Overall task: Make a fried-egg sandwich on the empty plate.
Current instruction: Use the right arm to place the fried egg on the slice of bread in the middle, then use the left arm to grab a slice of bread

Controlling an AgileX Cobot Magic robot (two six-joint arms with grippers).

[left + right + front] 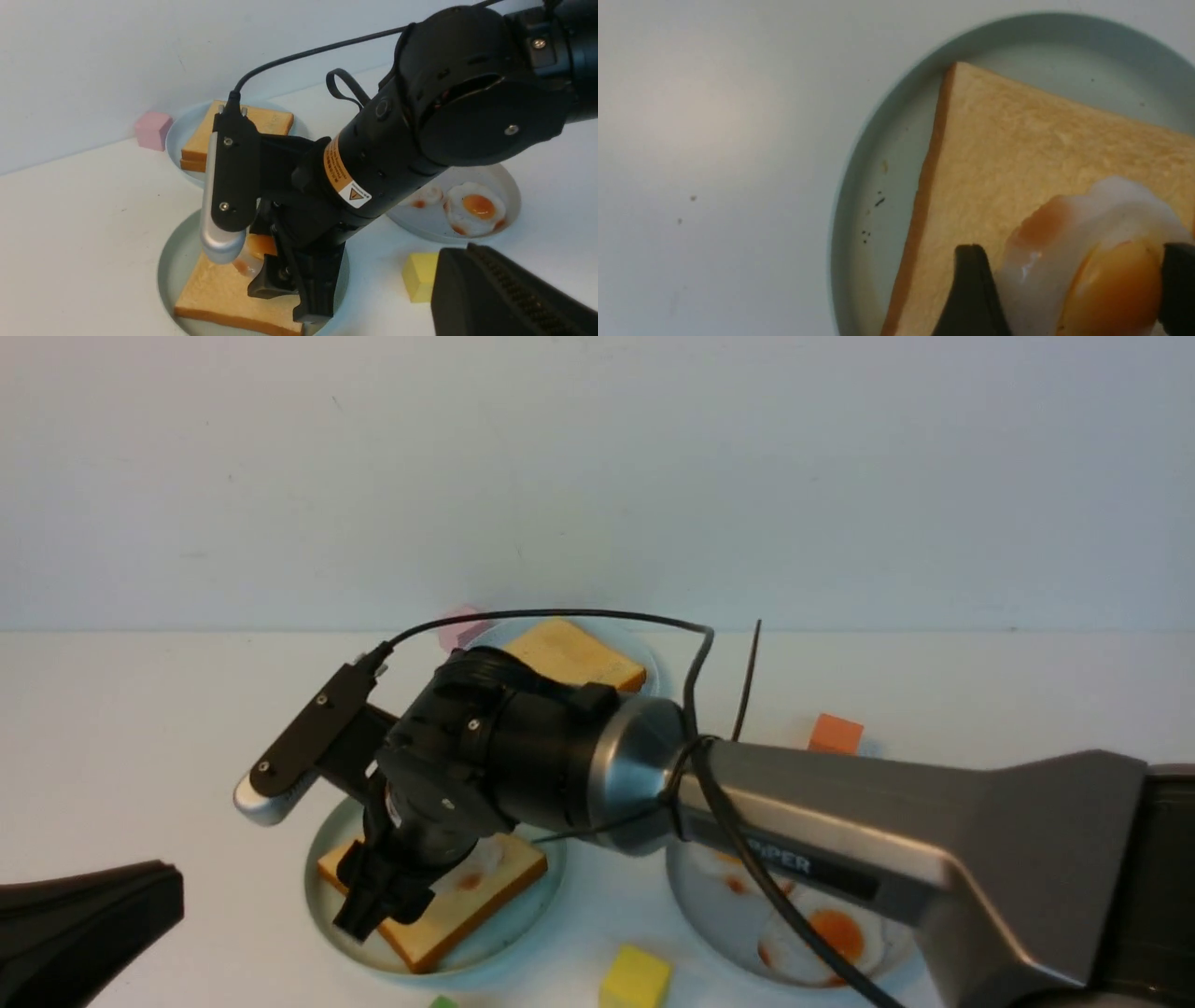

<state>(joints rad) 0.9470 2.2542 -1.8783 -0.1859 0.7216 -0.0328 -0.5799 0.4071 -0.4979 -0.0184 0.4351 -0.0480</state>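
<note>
Egg (1087, 242), glossy, folded, pinched in right gripper (1069, 289) over porous square toast (1008, 154) on round mint plate (859, 196); left gripper (514, 298): shut.

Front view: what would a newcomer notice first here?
The big right arm reaches across the frame from the right to the near-left mint-green plate. There its gripper is closed on a fried egg, over the toast slice lying on that plate. More eggs sit on the near-right plate.
</note>
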